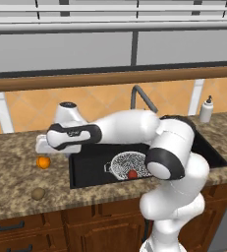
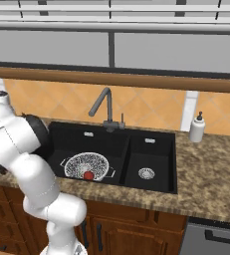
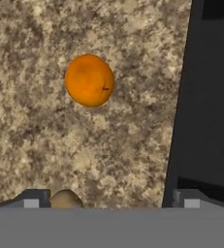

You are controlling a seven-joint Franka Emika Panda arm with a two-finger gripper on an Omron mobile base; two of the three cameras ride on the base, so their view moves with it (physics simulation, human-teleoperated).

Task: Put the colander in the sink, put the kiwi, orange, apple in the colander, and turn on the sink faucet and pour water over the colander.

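The silvery colander [image 1: 128,164] [image 2: 86,165] sits in the left basin of the black sink [image 1: 88,170] [image 2: 156,149], with the red apple [image 1: 132,174] [image 2: 88,175] inside it. On the counter left of the sink lie the orange [image 1: 43,162] [image 3: 89,80] and, nearer the front edge, the brown kiwi [image 1: 38,193] [image 3: 66,199]. My gripper [image 1: 42,146] [image 3: 111,201] hovers open just above the orange, holding nothing. The dark faucet [image 1: 142,96] [image 2: 105,107] stands behind the sink, and no water is running.
A white soap bottle [image 1: 206,109] [image 2: 196,128] stands on the speckled counter [image 1: 12,172] [image 2: 211,174] right of the sink. The sink's black rim [image 3: 181,121] runs close beside the orange. A tiled wall and a window ledge rise behind the counter.
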